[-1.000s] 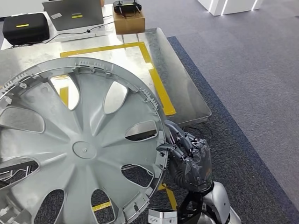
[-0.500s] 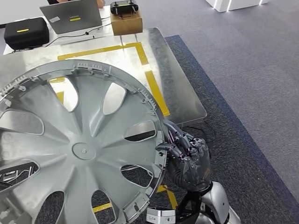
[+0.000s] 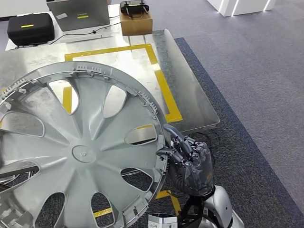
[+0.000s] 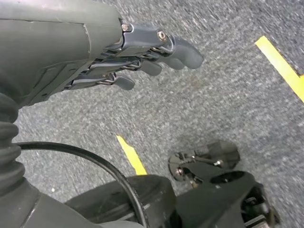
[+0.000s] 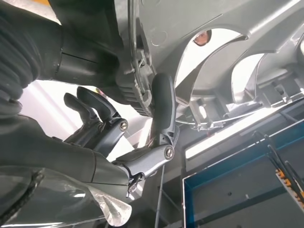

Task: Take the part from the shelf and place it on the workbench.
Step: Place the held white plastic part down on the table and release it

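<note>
One hand, the right hand (image 3: 190, 164), grips the rim of the part (image 3: 82, 154), carried flat just short of the workbench (image 3: 193, 95); left hand (image 4: 143, 57) hangs outstretched, holding nothing.

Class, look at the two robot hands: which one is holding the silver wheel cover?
The right hand grips the wheel cover at its rim; the left hand hangs over the carpet with nothing in it.

The large wheel cover (image 3: 80, 152) fills the lower left of the head view, hiding the near part of the workbench (image 3: 193, 102). Bare metal inside the yellow tape (image 3: 163, 85) lies open at upper centre. A cardboard box (image 3: 135, 23), laptop (image 3: 79, 13) and black case (image 3: 30, 28) crowd the top edge.
</note>
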`<state>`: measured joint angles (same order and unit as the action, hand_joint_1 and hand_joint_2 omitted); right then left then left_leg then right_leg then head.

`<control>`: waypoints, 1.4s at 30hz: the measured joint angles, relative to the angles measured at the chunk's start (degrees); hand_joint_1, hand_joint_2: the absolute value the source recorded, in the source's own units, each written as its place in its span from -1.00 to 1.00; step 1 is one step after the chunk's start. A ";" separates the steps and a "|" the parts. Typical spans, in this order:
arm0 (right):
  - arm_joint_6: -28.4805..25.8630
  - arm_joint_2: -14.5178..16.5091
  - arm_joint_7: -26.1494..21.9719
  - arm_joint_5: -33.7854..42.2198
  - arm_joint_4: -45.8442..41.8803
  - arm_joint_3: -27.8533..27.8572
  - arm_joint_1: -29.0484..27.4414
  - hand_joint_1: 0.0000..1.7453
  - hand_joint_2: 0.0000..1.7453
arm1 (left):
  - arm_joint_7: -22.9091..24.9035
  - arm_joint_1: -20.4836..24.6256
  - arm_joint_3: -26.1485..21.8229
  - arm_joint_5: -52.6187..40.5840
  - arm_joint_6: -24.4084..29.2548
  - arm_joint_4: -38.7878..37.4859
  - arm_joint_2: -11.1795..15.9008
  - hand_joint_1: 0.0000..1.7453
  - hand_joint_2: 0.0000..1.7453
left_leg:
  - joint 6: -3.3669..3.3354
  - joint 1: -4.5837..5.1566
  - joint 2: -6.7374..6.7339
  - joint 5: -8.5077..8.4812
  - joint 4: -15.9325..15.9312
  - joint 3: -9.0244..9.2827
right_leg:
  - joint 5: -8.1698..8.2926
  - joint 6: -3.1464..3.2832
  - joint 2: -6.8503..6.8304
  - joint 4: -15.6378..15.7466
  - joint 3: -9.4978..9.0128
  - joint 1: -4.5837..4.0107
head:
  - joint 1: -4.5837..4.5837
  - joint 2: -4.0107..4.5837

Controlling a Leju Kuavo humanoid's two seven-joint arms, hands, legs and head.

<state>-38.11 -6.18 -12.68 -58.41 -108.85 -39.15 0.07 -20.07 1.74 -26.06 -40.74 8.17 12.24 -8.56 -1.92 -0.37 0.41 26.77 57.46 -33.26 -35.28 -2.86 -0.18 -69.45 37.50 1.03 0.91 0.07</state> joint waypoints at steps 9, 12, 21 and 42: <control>0.37 -0.36 0.26 -0.07 -0.02 -0.04 0.00 1.00 1.00 | -0.03 -0.06 -0.18 -0.06 0.00 0.00 -0.21 -1.00 1.00 | 1.20 0.43 0.47 1.20 0.76 0.62 | 7.11 1.08 0.23 11.39 -4.29 -0.37 | -0.07 0.00; 0.45 -0.36 0.33 -0.08 -0.02 -0.04 0.02 1.00 1.00 | -0.03 -0.04 -0.20 -0.08 -0.01 0.00 -0.17 -1.00 1.00 | 2.11 0.27 0.33 2.37 2.15 0.21 | 7.14 2.00 0.12 11.76 -4.69 -0.10 | -0.21 0.00; 1.11 -0.36 0.72 -0.20 0.37 -0.07 0.55 1.00 1.00 | -0.02 -0.06 -0.21 -0.91 -0.05 0.00 -0.18 -1.00 1.00 | 2.85 -0.25 -0.02 0.80 6.11 -2.58 | 5.94 2.31 -0.04 11.88 -6.47 -0.07 | -0.38 0.00; 3.11 -0.36 1.75 -0.04 1.91 -0.46 3.08 1.00 1.00 | -0.25 0.42 -0.29 -1.16 -0.43 0.00 -0.77 -1.00 1.00 | 1.82 0.33 0.34 2.60 1.16 1.33 | 7.84 2.03 0.21 11.61 -3.67 -0.41 | -0.05 0.00</control>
<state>-35.00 -6.54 -10.93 -58.45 -106.95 -39.60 3.15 -20.32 2.16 -26.36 -41.90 7.74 12.24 -9.33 -0.10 -0.04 0.75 29.37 58.62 -31.93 -27.44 -0.83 0.04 -57.84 33.84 0.62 0.86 0.07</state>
